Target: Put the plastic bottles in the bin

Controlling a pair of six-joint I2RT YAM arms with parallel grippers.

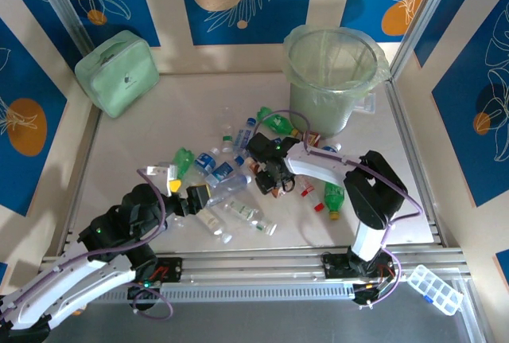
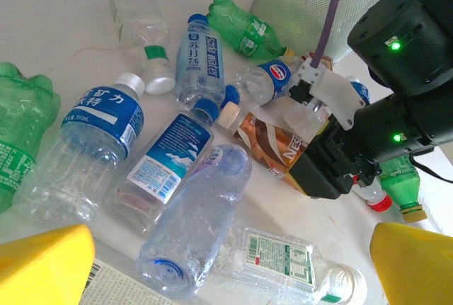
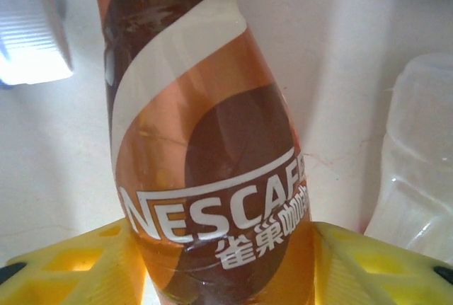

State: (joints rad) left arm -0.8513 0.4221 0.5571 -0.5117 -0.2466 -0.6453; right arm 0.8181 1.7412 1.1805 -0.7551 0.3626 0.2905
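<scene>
White tabletop (image 1: 151, 128), walled by blue leaf-patterned panels (image 1: 238, 9). Right gripper (image 3: 226, 262): the yellow fingers (image 3: 78, 266) press against both sides of a brown-labelled coffee bottle (image 3: 205, 142), gripping it low on its body. In the left wrist view this gripper (image 2: 322, 170) sits over the same bottle (image 2: 265, 139), which lies on the table amid the others. Left gripper (image 2: 226, 269): fingers spread wide with nothing between them, hovering above the near edge of the pile; in the overhead view it (image 1: 197, 196) stands just left of the heap. Plastic bottles (image 1: 231, 172): scattered on their sides at mid-table between the two grippers, mostly clear with blue labels, a few green, one green bottle (image 1: 278, 122) lying nearest the bin. Bin (image 1: 326, 96): a pale-green bucket lined with a clear bag, upright at the far right corner, just beyond the pile. A mint-green case (image 1: 119, 72) leans at the far left, well apart.
</scene>
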